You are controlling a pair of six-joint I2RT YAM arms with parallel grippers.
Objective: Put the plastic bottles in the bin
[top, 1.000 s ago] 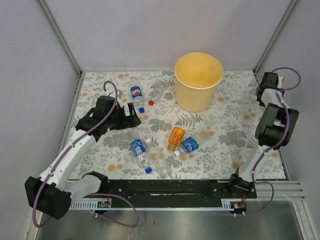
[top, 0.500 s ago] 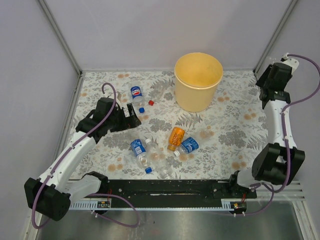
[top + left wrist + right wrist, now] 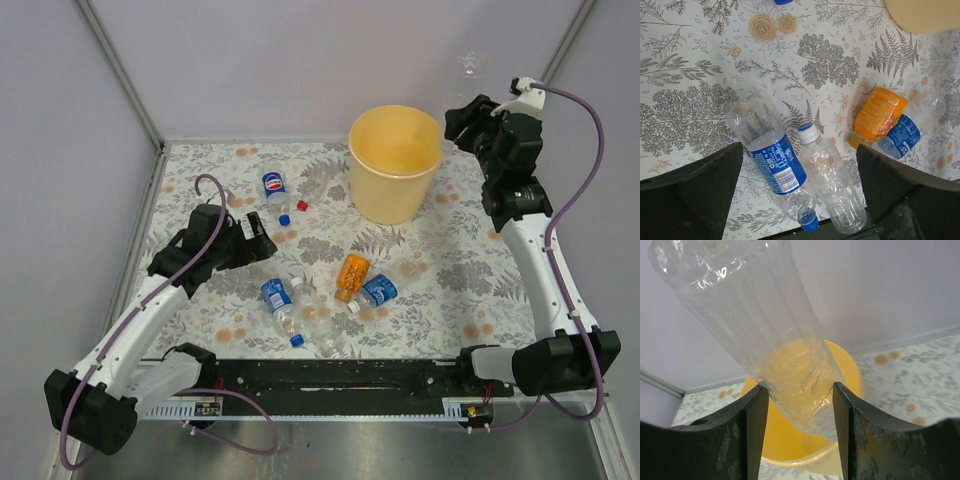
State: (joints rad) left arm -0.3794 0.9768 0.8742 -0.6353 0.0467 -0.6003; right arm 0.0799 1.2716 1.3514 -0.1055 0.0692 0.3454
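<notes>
R end effector (image 3: 799,390) pinches 1 clear bottle (image 3: 750,305) across its body; I judge it light, crushable, slick. L end effector (image 3: 799,150) wide, empty.

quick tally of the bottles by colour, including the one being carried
blue-label bottles: 3
orange bottle: 1
plain clear bottles: 3, counting the held bottle in the right gripper
total: 7
</notes>
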